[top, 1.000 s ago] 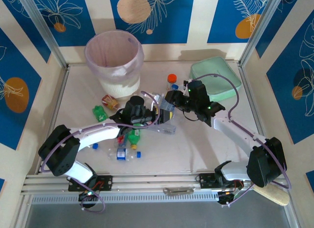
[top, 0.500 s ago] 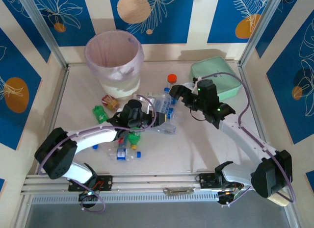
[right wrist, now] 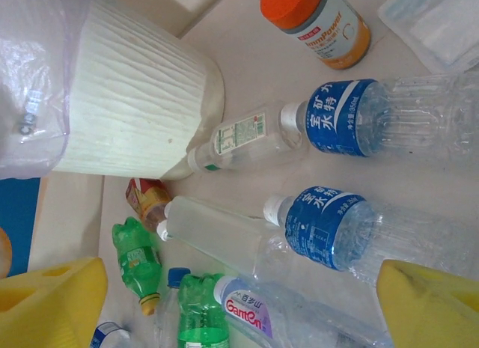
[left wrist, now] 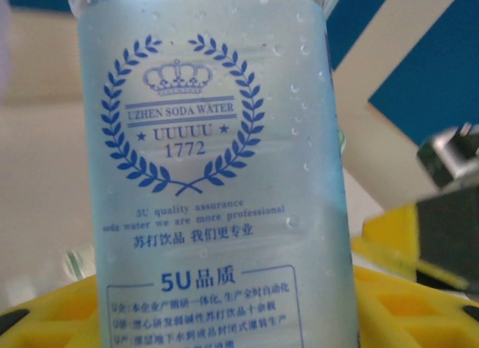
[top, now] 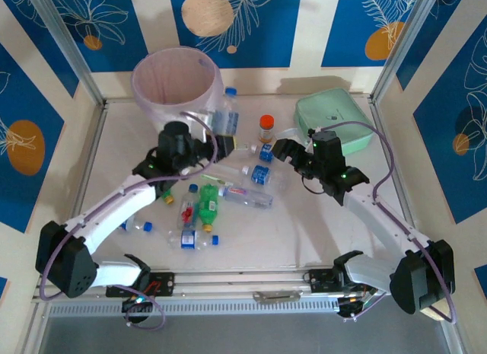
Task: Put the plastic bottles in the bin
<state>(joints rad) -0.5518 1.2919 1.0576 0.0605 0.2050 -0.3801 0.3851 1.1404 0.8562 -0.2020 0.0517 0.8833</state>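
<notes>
Left hand (top: 216, 135) pinches 1 bottle (top: 226, 114) beside the bin rim (top: 156, 59); right hand (top: 280, 150) spread.

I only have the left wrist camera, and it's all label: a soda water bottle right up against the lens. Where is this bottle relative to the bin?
Observer: The left gripper holds the clear bottle upright, blue cap up, beside the right rim of the bin. From the top view it does not look to be over the opening.
Operator: Is the right arm in my way?
Observer: No. The right gripper hangs open and empty above the middle of the table, apart from your bottle.
Operator: What is left to clear?
Observer: Several bottles, clear and green, lie on the table between the two arms.
</notes>
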